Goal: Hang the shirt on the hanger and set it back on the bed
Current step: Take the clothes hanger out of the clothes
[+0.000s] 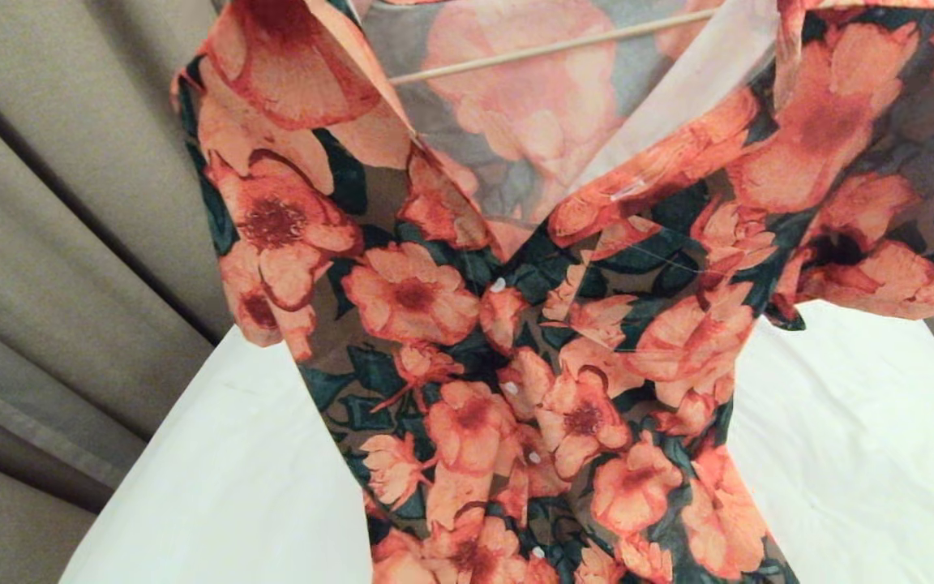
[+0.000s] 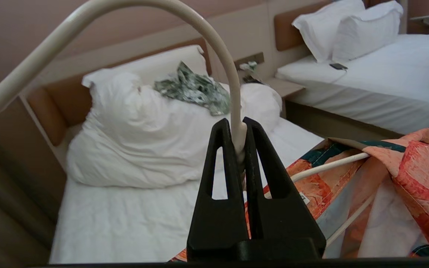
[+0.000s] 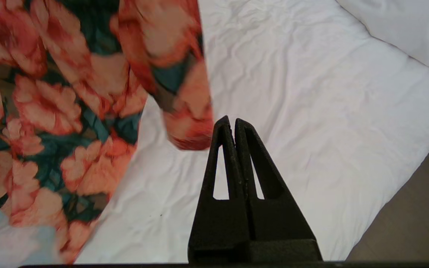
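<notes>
The flowered shirt (image 1: pixel 516 341) hangs in the air close in front of the head camera, draped over the cream hanger (image 1: pixel 548 47), whose bar shows inside the open collar. My left gripper (image 2: pixel 237 126) is shut on the neck of the hanger (image 2: pixel 233 85), just below its curved hook, with the shirt (image 2: pixel 419 167) falling away beside it. Neither gripper shows in the head view. My right gripper (image 3: pixel 232 121) is shut and empty, hovering above the bed (image 3: pixel 311 111) next to the shirt's sleeve (image 3: pixel 184 74).
The bed's white sheet (image 1: pixel 856 438) lies below the shirt, with a bunched duvet (image 2: pixel 136 137) and a green-and-white garment (image 2: pixel 192 89) at its head. A second bed (image 2: pixel 378 82) stands beyond a nightstand (image 2: pixel 281 85). Beige curtains (image 1: pixel 62 243) hang on the left.
</notes>
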### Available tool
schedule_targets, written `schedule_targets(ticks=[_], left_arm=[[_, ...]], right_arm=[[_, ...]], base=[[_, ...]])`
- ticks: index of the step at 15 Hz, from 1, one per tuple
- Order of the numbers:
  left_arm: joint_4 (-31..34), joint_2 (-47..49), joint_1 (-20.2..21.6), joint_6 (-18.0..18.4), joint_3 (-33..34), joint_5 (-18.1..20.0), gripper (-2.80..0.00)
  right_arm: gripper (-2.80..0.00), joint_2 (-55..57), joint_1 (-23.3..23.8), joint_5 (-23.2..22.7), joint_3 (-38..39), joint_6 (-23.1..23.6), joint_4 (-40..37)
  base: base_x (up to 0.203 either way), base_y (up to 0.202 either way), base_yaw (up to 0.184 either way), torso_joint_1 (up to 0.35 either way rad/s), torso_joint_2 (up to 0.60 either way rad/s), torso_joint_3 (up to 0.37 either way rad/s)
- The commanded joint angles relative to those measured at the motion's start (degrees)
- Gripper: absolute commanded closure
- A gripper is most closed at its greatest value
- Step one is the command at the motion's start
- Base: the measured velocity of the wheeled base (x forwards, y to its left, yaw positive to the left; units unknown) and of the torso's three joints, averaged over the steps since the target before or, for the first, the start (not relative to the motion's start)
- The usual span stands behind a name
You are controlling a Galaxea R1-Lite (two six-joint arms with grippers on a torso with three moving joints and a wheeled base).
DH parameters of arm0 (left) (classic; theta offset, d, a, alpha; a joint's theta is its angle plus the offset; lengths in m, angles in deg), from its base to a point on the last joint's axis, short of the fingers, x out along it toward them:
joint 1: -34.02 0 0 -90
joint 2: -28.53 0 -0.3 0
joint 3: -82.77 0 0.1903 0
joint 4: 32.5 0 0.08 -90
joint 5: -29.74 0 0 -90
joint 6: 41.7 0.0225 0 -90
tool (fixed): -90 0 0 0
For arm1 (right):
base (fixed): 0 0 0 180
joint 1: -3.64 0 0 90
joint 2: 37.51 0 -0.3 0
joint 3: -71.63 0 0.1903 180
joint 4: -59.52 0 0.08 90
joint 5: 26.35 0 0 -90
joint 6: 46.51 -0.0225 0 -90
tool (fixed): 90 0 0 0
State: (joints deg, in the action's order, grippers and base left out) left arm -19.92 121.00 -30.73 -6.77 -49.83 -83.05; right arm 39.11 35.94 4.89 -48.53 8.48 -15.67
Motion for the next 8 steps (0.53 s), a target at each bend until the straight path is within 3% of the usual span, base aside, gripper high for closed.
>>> schedule_targets(ticks=[1, 4, 8], left_arm=[[-0.12, -2.91, -0.03, 1.5, -0.01, -0.04, 0.0], [-0.03, -3.96, 0.06, 3.99, 0.0, 2.23, 0.0], [-0.56, -3.96, 0.24, 5.68, -0.01, 2.4, 0.0]], right_arm=[[0.0, -2.34, -0.12, -0.38, 1.67, 0.38, -0.22], [0.0, -4.36, -0.04, -0.47, 2.57, 0.22, -0.27], [0.0, -8.07, 0.04, -0.47, 7.43, -0.15, -0.21]], base=[[0.0, 0.0, 0.0, 0.0, 0.0, 0.0], [0.0, 0.0, 0.0, 0.0, 0.0, 0.0], [0.0, 0.0, 0.0, 0.0, 0.0, 0.0]])
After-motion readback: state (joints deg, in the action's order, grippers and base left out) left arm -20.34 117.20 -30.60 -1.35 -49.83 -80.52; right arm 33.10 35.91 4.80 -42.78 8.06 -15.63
